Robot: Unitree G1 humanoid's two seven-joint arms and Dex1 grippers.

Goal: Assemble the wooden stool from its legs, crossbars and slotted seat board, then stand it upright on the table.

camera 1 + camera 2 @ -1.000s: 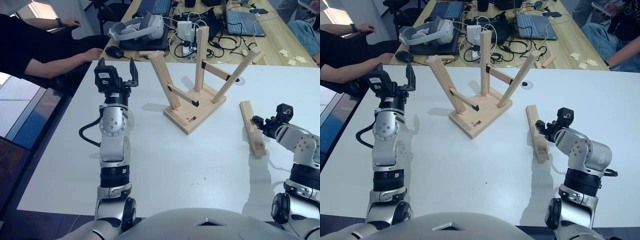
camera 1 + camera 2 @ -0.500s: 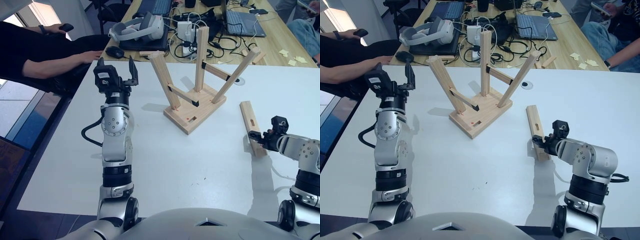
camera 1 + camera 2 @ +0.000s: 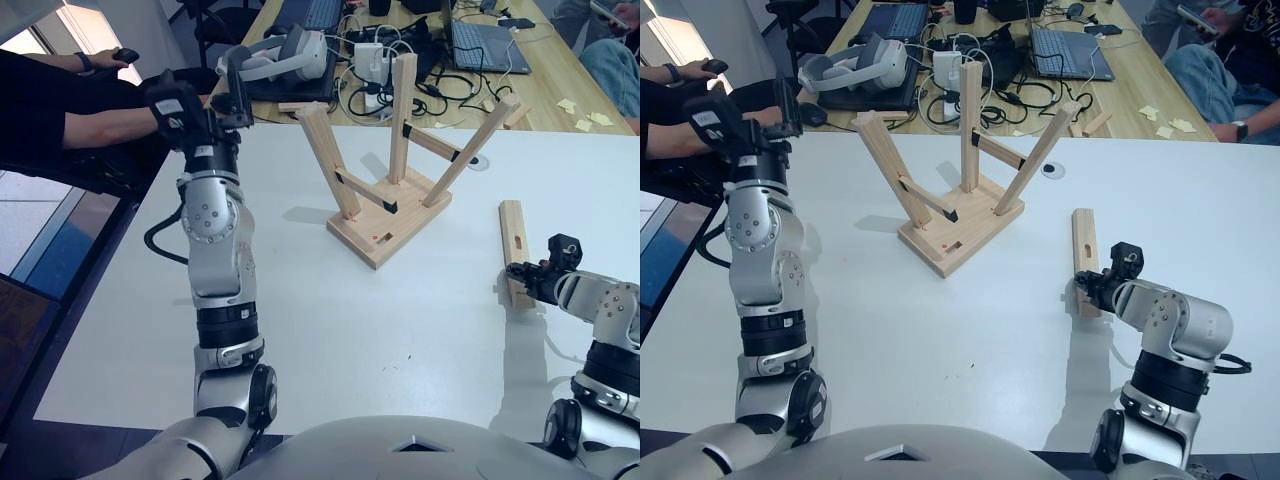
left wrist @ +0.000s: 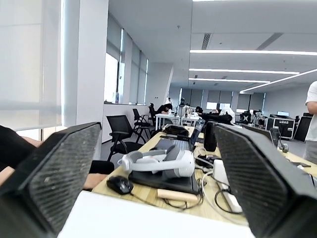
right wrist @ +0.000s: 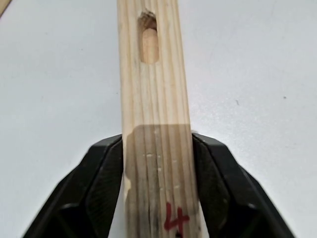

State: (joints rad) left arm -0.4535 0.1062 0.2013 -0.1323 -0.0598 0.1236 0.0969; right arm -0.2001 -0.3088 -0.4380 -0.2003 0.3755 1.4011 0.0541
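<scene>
Loose leg (image 5: 155,94) lies flat on the table (image 3: 330,330), its near end pinched in the right gripper (image 3: 522,274) and its slot end pointing away. The inverted three-legged stool (image 3: 388,214) sits well to that gripper's left. The left gripper (image 4: 153,166) is up in the air, fingers spread wide.

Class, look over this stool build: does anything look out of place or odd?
No. The stool stands upside down on its seat board with three legs fitted. The fourth leg lies flat on the table, apart from it on the right, its near end clamped in the right pincer.
</scene>
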